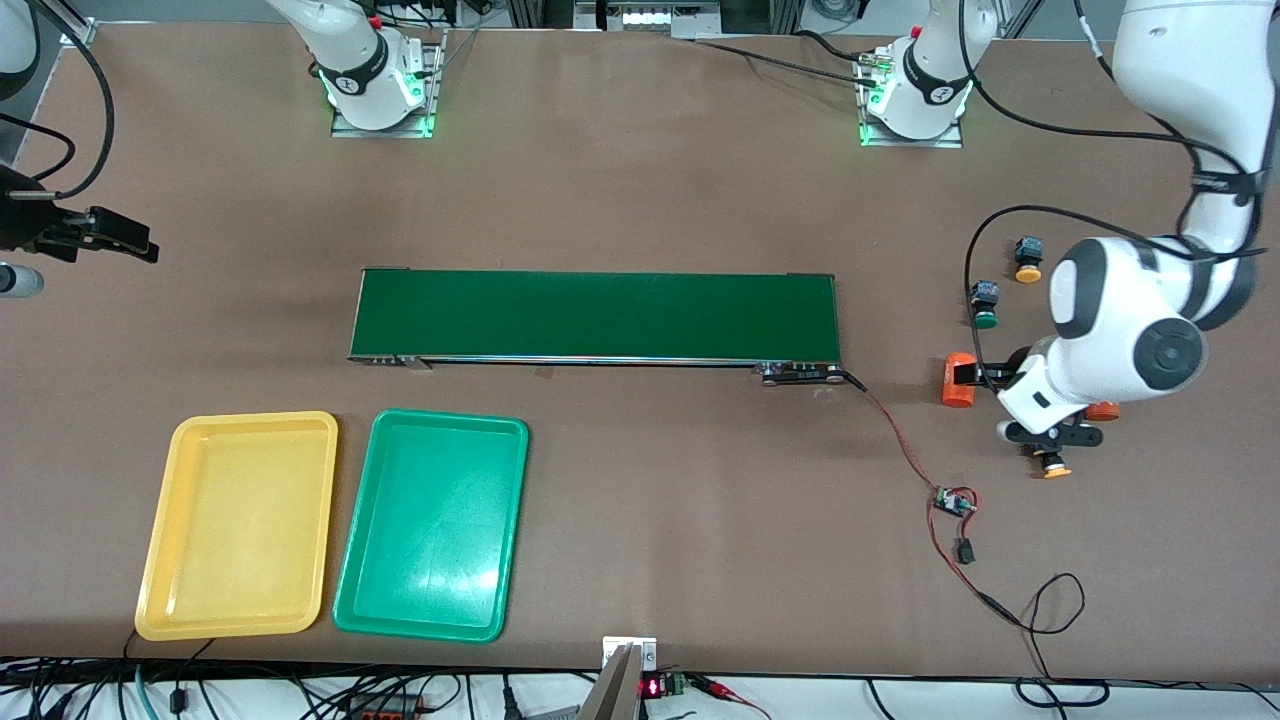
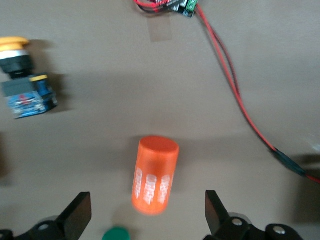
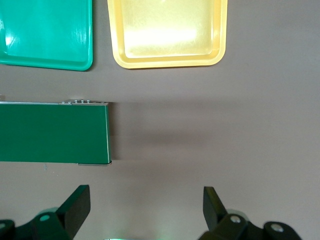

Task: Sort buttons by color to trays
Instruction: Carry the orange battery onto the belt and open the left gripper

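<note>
Shallow yellow plastic tray [image 1: 240, 527] and shallow green plastic tray [image 1: 433, 524] beside it: smooth, glossy, light glare on both floors. Brown table top [image 1: 640, 190]: matt, even, slightly felt-like. Long dark-green conveyor belt [image 1: 595, 315], farther from the front camera than the trays: matt rubbery surface, thin shiny metal edge. Orange plastic cylinder with white print [image 2: 155, 175]: smooth, satin. Yellow-capped push-button with blue body [image 2: 22, 80]: glossy plastic.

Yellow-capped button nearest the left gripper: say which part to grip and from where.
Probably the blue-and-black body of the yellow-capped button, from straight above: it lies on its side, so the flat flanks give parallel faces; the round cap could slip. The open left gripper hovers over the orange cylinder beside it.
</note>
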`<state>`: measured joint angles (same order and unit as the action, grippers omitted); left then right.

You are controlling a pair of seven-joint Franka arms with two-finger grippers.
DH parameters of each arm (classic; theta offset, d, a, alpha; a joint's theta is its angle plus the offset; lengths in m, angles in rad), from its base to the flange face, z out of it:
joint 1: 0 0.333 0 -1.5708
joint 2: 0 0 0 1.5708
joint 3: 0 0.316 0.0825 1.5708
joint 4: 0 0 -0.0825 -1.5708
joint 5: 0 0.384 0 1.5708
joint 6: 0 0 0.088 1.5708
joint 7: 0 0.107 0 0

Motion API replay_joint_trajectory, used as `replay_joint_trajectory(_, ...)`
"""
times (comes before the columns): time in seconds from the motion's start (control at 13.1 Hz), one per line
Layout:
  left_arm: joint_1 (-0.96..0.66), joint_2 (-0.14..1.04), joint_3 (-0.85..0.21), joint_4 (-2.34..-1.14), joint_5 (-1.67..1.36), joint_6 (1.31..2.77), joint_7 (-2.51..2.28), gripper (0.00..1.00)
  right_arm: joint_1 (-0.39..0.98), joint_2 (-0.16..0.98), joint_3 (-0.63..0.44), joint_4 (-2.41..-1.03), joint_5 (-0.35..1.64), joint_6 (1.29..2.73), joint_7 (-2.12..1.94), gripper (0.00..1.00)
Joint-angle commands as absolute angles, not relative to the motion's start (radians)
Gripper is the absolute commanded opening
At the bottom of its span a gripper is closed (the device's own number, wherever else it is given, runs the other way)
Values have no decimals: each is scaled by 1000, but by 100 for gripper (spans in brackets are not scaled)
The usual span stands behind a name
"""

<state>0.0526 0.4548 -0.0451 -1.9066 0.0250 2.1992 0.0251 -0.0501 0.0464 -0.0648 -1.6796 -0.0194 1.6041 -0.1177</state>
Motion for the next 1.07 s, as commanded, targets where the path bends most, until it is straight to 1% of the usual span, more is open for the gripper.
replay_joint_trajectory(0.0,51,420,-49,-2097,26,2466,29,100,-55,49,-58,-1686,-12,1621,-103,100)
replay_joint_trajectory(0.08,51,429,-49,-2114,26,2512,31,100,-55,49,-60,-1686,-12,1621,-103,100)
replay_joint_trajectory(0.15,51,443,-49,-2129,26,2526,32,94,-55,49,-58,-1686,-12,1623,-101,100)
replay_joint_trajectory(0.23,51,451,-49,-2137,26,2530,32,87,-54,51,-58,-1686,-12,1623,-101,100)
replay_joint_trajectory(0.31,52,451,-49,-2138,26,2526,34,75,-52,52,-60,-1686,-12,1628,-101,100)
replay_joint_trajectory(0.38,52,453,-49,-2140,26,2523,34,54,-52,54,-58,-1686,-12,1628,-101,100)
replay_joint_trajectory(0.46,52,465,-49,-2138,26,2523,34,39,-51,54,-58,-1686,-12,1628,-101,100)
replay_joint_trajectory(0.54,52,462,-49,-2134,26,2519,46,27,-51,54,-60,-1686,-12,1629,-101,100)
replay_joint_trajectory(0.69,55,418,-51,-2109,26,2478,147,21,-51,54,-60,-1686,-12,1626,-101,100)
replay_joint_trajectory(0.76,55,387,-52,-2089,26,2423,211,19,-51,54,-60,-1686,-12,1628,-101,100)
replay_joint_trajectory(0.92,42,338,-67,-2019,26,2268,378,18,-51,54,-58,-1686,-12,1626,-100,100)
replay_joint_trajectory(0.99,31,324,-92,-1988,26,2181,465,19,-51,54,-58,-1686,-12,1626,-100,100)
